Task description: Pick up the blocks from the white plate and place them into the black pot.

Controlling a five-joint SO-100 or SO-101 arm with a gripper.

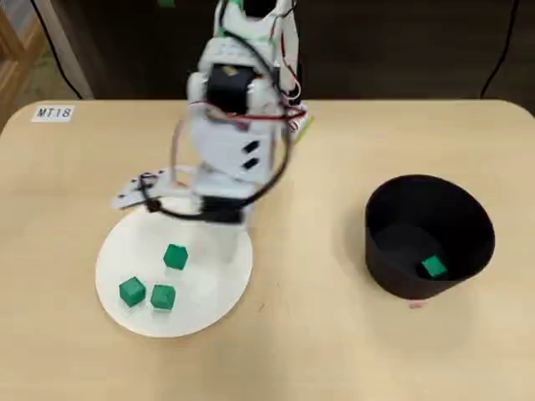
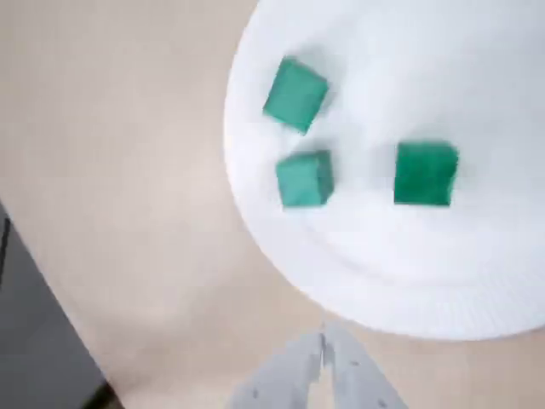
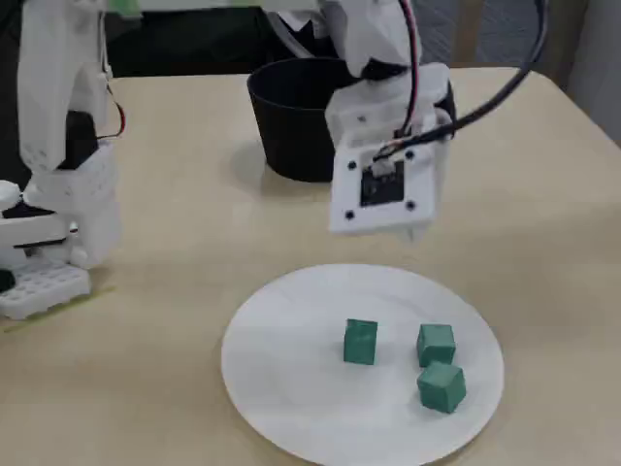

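Note:
Three green blocks (image 1: 175, 256) (image 1: 132, 291) (image 1: 163, 296) lie on the white plate (image 1: 209, 284) at the table's front left in the overhead view. A fourth green block (image 1: 433, 266) lies inside the black pot (image 1: 472, 242) at the right. In the wrist view my gripper (image 2: 324, 348) is shut and empty, its tips just outside the plate's rim (image 2: 443, 307), apart from the blocks (image 2: 305, 179). In the fixed view my wrist (image 3: 383, 184) hangs above the plate's (image 3: 281, 369) far edge, in front of the pot (image 3: 291, 126).
The arm's white base (image 3: 53, 233) stands at the table's left in the fixed view. A label reading MT18 (image 1: 54, 112) sits at the back left corner. Bare tabletop (image 1: 309, 276) lies between plate and pot.

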